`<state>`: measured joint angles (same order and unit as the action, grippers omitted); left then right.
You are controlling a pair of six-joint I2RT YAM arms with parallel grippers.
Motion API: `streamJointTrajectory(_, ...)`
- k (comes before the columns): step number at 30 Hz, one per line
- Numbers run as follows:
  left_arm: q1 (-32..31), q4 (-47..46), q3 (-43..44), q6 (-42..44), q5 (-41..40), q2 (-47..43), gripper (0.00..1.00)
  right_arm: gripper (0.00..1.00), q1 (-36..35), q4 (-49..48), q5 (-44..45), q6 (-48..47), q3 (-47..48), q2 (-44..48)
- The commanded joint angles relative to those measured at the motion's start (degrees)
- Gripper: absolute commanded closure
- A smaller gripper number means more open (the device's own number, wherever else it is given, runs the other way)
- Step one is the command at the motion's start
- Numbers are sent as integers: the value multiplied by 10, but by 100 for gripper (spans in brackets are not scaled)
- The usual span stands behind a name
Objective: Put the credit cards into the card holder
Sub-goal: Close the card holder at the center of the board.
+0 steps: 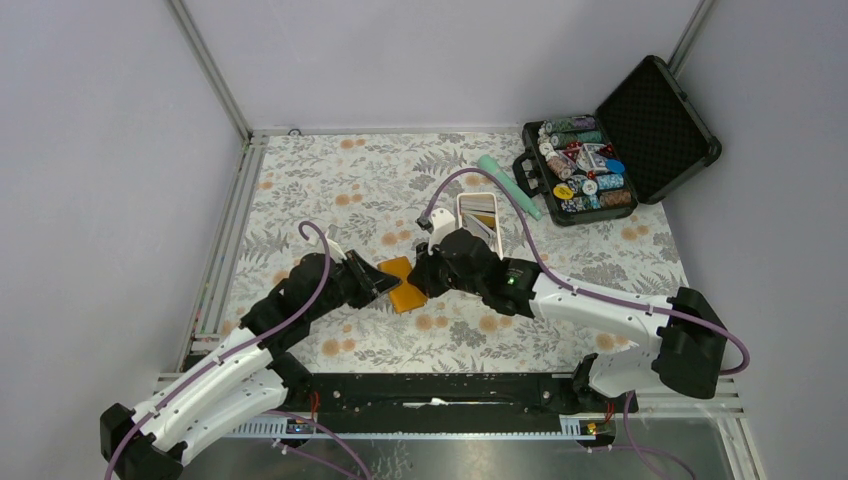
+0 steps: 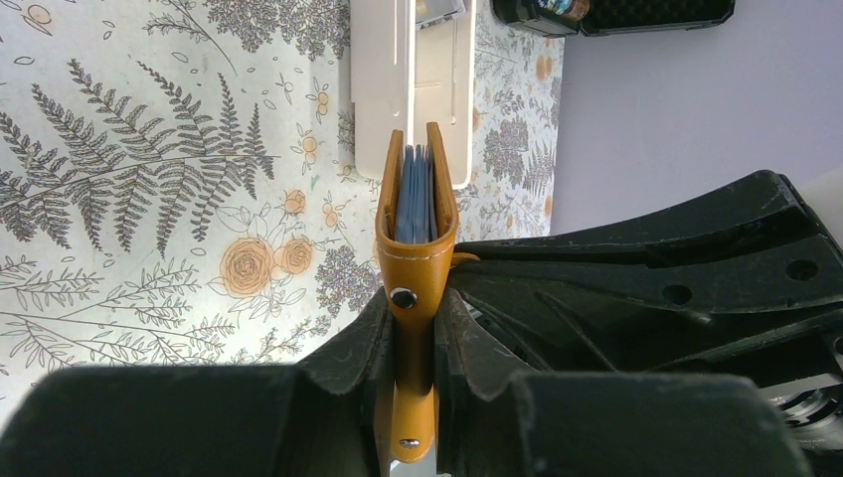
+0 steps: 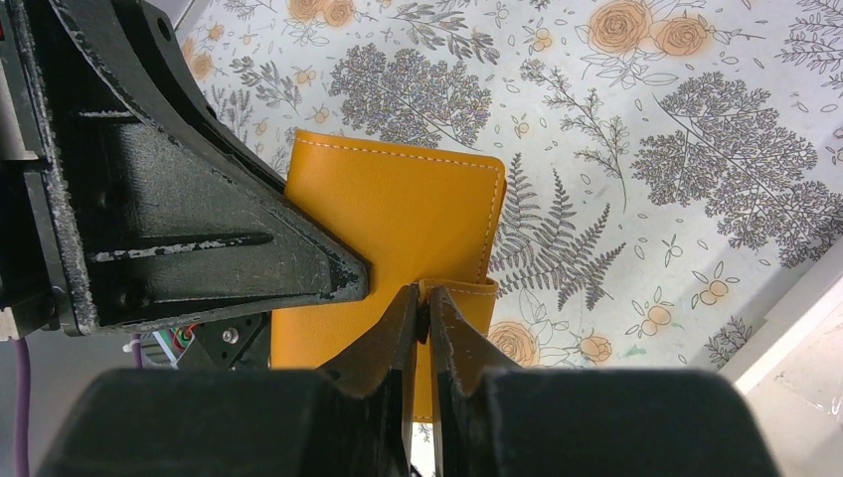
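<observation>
**Card holder (image 1: pixel 402 285) being gripped from both sides**

From the top view, the card holder is held up above mid-desk (image 1: pixel 330 180), with the left hand (image 1: pixel 378 283) and right hand (image 1: pixel 424 280) meeting over it from opposite sides. A white tray (image 1: pixel 462 215) is lying just beyond, nearer the right arm. It seems to be carrying the credit cards (image 1: pixel 482 218).

In the left wrist view, the left hand (image 2: pixel 416 333) is clenching the holder (image 2: pixel 418 248) on edge at its snap end. The holder's long axis is running straight away from the fingers. Its slightly parted mouth, with blue pockets (image 2: pixel 416 194) showing, is pointing toward the tray (image 2: pixel 378 89).

In the right wrist view, the right hand (image 3: pixel 425 303) is pinching an edge of the orange cover (image 3: pixel 398 209) from the side. The next move is probably turning on that: the right hand letting go of the cover while the left is anchoring the other end.
</observation>
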<state>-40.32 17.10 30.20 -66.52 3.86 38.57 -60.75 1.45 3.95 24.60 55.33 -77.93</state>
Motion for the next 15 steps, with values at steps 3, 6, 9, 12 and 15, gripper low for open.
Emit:
streamJointTrajectory(3, -3, -59, 5, -14, 7, -9, 100, 98, -7, -8, -11, -1, 22, -15)
streamJointTrajectory(6, -3, -59, 5, -14, 8, -10, 100, 94, -7, -8, -14, 1, 22, -16)
streamJointTrajectory(9, -2, -60, 5, -14, 8, -10, 100, 89, -7, -8, -17, 4, 22, -15)
streamJointTrajectory(12, -3, -60, 4, -14, 8, -10, 100, 85, -7, -18, -24, 6, 21, -16)
streamJointTrajectory(15, -3, -60, 4, -13, 8, -11, 100, 80, -7, -31, -29, 9, 22, -16)
